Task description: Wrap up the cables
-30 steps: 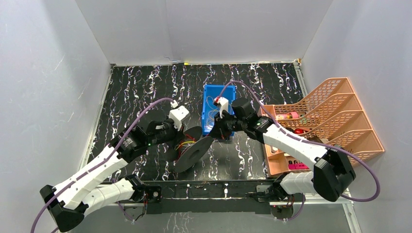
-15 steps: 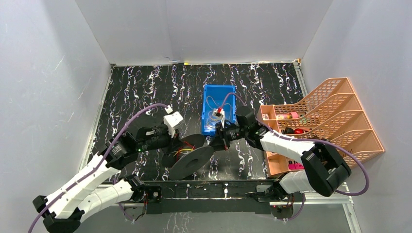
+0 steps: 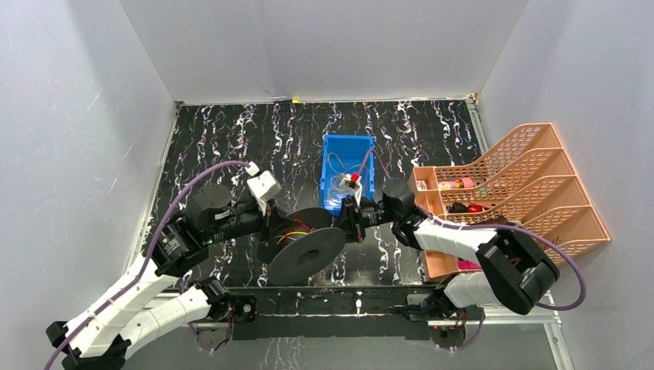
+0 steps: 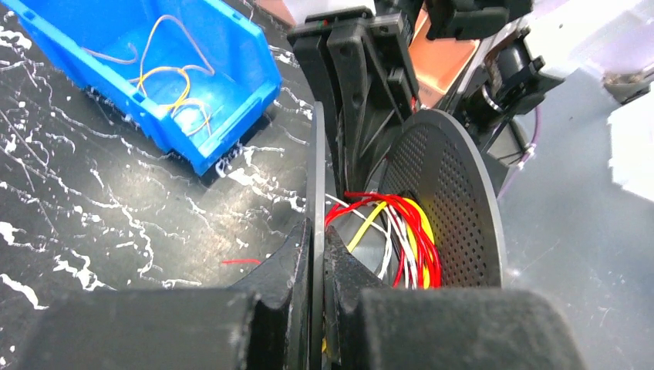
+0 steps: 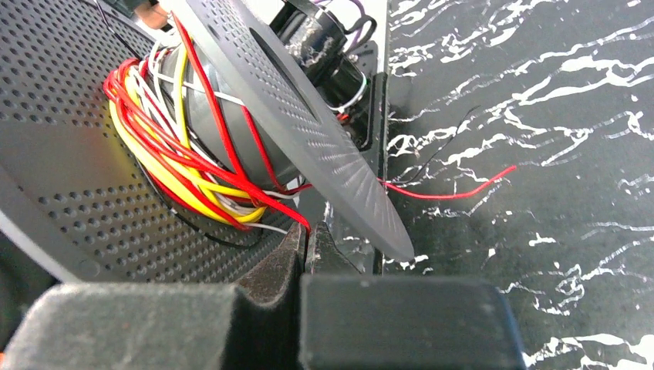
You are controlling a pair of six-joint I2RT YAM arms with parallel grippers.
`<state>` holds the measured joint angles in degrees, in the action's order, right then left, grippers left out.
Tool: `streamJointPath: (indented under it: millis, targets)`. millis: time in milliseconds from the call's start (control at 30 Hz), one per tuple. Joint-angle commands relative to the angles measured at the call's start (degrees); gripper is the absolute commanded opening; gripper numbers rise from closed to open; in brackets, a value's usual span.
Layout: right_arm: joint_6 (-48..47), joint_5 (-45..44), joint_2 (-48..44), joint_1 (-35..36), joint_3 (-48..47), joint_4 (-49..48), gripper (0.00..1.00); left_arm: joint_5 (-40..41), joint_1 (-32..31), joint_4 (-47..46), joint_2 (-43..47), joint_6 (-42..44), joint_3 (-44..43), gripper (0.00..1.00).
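Black perforated plastic forms the 2 discs of the spool point(image 3: 307, 254), which sits tilted toward the middle of the near edge of the desk point(image 3: 231, 139), between the 2 arms. From above, the cables point(image 3: 291, 235) show only as a small patch of red and yellow between the discs. The wrist cameras show them wound on the hub in red, yellow and white turns. In the left wrist view, the left gripper point(image 4: 318, 258) has its jaws closed on the thin rim of 1 disc. The overhead view hides that grip under the arm. In the right wrist view, the right gripper point(image 5: 306, 239) reaches in from the spool's other side, jaws pressed together on a red strand point(image 5: 266, 166) that runs down off the winding. That view also shows a loose red end point(image 5: 455, 189) sticking out in the air past the disc. Behind the spool, toward the desk's centre, a blue bin point(image 3: 347, 142) holds loose tan and yellow wires point(image 4: 166, 77), clearest from the left wrist. An orange file rack point(image 3: 540, 177) stands along the right edge.
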<state>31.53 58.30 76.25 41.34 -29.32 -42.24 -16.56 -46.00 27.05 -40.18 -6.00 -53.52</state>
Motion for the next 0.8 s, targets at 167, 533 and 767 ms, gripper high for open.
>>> streamJointPath:
  millis: [167, 533, 767]
  targets:
    - [3.1, -3.6, 0.2, 5.0, 0.6, -6.8, 0.0, -1.5, 0.0, -21.6, 3.4, -7.0, -6.2, 0.0]
    - [2.2, -6.9, -1.4, 6.3, 0.4, -5.8, 0.14, -1.4, 0.0, -21.6, 3.1, -7.3, -7.1, 0.0]
    - [-3.6, -11.2, -5.3, 6.2, -0.1, 5.2, 0.22, -0.6, 0.0, -19.1, 3.8, -5.9, -8.6, 0.0]
